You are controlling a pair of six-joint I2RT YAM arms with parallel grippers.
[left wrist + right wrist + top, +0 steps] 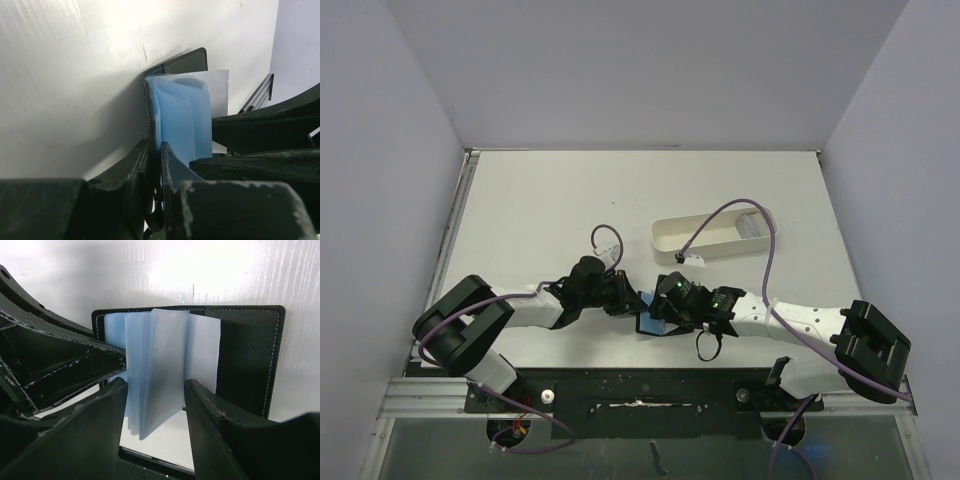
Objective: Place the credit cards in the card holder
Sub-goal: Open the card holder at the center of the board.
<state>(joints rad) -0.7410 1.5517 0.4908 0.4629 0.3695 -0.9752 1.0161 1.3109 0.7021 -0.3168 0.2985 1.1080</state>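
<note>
The card holder (654, 322) lies open on the table between both arms, with its black cover (250, 350) and bluish pocket leaves (155, 365) fanned upright. My left gripper (154, 146) is shut on the edge of the black cover (180, 62), beside the blue pockets (182, 120). My right gripper (156, 385) is open, its fingers either side of the pocket leaves and not pressing them. A pale flat sheet (204, 352) stands among the leaves; I cannot tell whether it is a card or a pocket. Several grey credit cards lie in the white tray.
The long white oval tray (705, 240) stands just beyond the right arm. A purple cable (775, 255) arcs over it. Both grippers (645, 305) crowd together near the table's front edge (640, 360). Walls close in on the left and right.
</note>
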